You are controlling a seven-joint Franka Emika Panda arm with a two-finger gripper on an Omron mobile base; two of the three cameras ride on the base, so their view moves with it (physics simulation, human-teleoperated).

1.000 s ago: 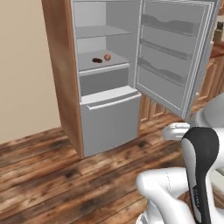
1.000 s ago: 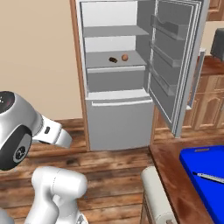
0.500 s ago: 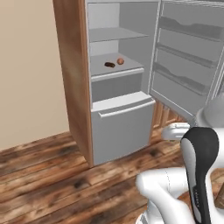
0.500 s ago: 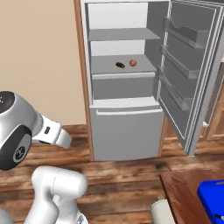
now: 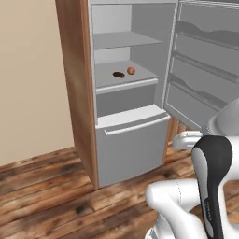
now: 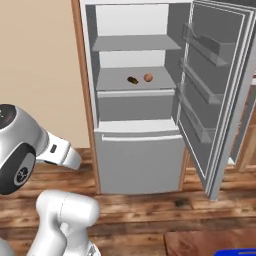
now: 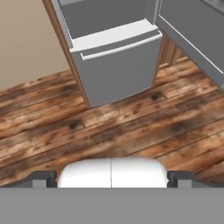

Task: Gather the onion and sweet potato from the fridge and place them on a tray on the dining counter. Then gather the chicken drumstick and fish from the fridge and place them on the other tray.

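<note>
On the lower shelf of the open fridge (image 5: 135, 140), the onion (image 5: 131, 70) and the sweet potato (image 5: 118, 74) lie just beside each other but apart, the onion to the right in both base views. The fridge door (image 6: 220, 95) stands swung open to the right, its inner racks bare. From the right base view, a corner of the blue tray (image 6: 237, 252) shows at the bottom edge on the dark wooden dining counter (image 6: 195, 245). The hand view looks down on the fridge's lower drawer front (image 7: 116, 65) and the plank floor (image 7: 109, 131), with the gripper (image 7: 111, 177) fingertips showing at the far left and right, set wide apart and holding nothing. No legible writing or brand marks are visible.
</note>
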